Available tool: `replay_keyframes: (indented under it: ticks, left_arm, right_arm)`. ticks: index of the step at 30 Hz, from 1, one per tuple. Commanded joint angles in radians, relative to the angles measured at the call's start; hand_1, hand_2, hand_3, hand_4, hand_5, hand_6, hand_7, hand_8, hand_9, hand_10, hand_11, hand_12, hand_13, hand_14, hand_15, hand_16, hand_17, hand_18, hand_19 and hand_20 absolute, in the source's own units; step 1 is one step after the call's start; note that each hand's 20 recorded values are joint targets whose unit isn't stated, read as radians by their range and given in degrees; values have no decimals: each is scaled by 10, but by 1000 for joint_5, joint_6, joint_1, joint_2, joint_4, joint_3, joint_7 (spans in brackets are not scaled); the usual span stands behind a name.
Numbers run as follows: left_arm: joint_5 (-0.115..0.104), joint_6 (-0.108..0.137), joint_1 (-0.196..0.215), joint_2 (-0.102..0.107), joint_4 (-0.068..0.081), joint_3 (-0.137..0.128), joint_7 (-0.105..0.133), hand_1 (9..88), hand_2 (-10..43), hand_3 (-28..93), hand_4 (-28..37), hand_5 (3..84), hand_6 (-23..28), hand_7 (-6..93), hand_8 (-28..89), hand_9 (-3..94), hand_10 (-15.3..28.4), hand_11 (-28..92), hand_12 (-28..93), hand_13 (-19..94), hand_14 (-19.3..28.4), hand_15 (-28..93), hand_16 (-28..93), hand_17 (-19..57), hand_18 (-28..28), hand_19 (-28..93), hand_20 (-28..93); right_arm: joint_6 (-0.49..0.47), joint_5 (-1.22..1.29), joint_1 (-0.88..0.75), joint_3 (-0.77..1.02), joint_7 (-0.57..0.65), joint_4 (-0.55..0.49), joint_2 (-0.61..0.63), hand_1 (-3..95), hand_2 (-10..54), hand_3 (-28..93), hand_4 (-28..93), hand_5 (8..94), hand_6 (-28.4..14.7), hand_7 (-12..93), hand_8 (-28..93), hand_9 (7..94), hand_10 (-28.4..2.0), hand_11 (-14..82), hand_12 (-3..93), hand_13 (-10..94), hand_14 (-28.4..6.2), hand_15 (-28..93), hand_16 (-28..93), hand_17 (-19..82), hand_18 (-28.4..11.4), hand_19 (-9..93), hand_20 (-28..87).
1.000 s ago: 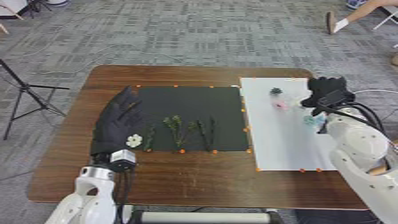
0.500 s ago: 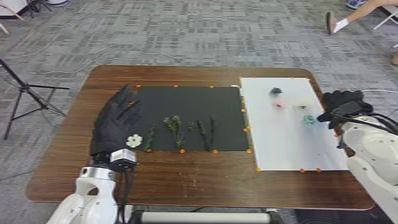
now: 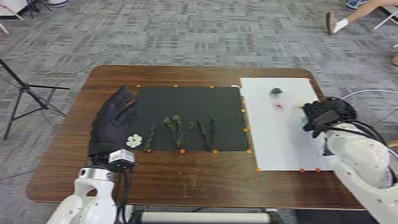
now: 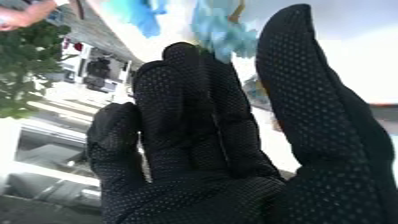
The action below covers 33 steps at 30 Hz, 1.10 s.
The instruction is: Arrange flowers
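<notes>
- Right hand (image 3: 328, 111) has shifted inward from the white sheet's outer edge, now over that side of the sheet.
- Brown table (image 3: 195, 182) under everything.
- White sheet (image 3: 289, 145) toward the right, black sheet (image 3: 191, 97) beside it.
- Left hand (image 3: 111, 122) along the black sheet's left side, fingers extended forward.
- Right hand, wrist view: fingers fairly straight, thumb standing apart from them. Pale blue flower (image 4: 220, 27) near the fingertips; contact, can't tell.
- Leafy stems (image 3: 175, 131) on the black sheet, near edge; thin dark stems (image 3: 211, 131) to their right.
- White flower (image 3: 134, 140) by the left hand's wrist end.
- Dark flower (image 3: 276, 91) on white, far part; pink flower (image 3: 280, 105) nearer.
</notes>
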Motion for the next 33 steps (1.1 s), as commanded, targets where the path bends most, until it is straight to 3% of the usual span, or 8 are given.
replay_keyframes:
  ticks: [1,3,7,13,19,26,29,33]
  left_arm:
    - [3,5,7,-11,0,1,5,241,-16,683,-277,274,17,203,-106,258,112,149,169,218,144,197,48,-118,212,448,61]
    - [3,6,7,-10,-1,1,5,241,-16,683,-278,274,17,202,-107,258,113,149,168,218,144,197,47,-118,212,448,62]
    - [1,12,17,-3,-8,-6,7,240,-16,684,-277,274,17,202,-106,258,113,149,169,218,144,197,48,-118,212,447,61]
    - [-1,33,25,37,-24,-30,5,242,-14,681,-277,273,17,203,-106,259,113,150,168,218,144,196,48,-118,212,447,62]
    - [-2,38,2,83,-29,-46,-2,241,-15,683,-277,273,17,202,-106,259,113,150,168,218,145,196,48,-118,212,446,61]
    - [-10,16,-118,111,6,0,23,242,-14,682,-278,274,17,202,-106,259,112,149,167,218,144,195,48,-118,213,447,62]
    - [8,38,-146,122,3,4,23,242,-15,683,-277,274,17,202,-106,258,113,149,168,218,144,196,48,-118,213,447,62]
    - [2,33,-200,140,16,19,33,239,-16,684,-276,277,16,205,-106,263,114,149,167,224,147,199,48,-118,213,449,63]
  right_arm:
    - [3,-67,60,-61,-10,64,-19,426,-95,765,-283,496,-9,388,-162,544,-112,462,299,528,-92,768,306,278,-188,884,547]
    - [75,-63,43,-57,-17,74,-18,464,-95,758,-281,530,-2,413,-45,622,-84,354,430,561,-82,745,358,295,-186,895,538]
    - [190,-29,35,-55,-56,59,-18,526,-95,789,-281,646,15,500,58,765,-63,303,521,658,-68,713,412,348,-187,922,520]
    - [227,16,272,-250,-103,46,-90,492,-95,839,-224,686,8,499,41,801,-68,301,543,685,-69,709,435,363,-192,931,520]
    - [250,-1,520,-504,-165,126,-322,483,-95,839,-201,692,6,504,40,805,-71,301,550,684,-73,715,440,365,-192,932,524]
    - [272,-68,607,-620,-170,249,-579,483,-95,838,-200,688,8,511,42,803,-69,304,554,683,-75,720,440,365,-191,932,528]
    - [238,-71,605,-643,-170,292,-640,482,-95,837,-201,687,9,512,39,803,-67,304,551,684,-75,721,439,366,-190,932,531]
    - [227,-93,593,-662,-189,339,-692,485,-95,833,-207,685,10,515,39,802,-67,307,551,683,-74,723,436,367,-189,932,533]
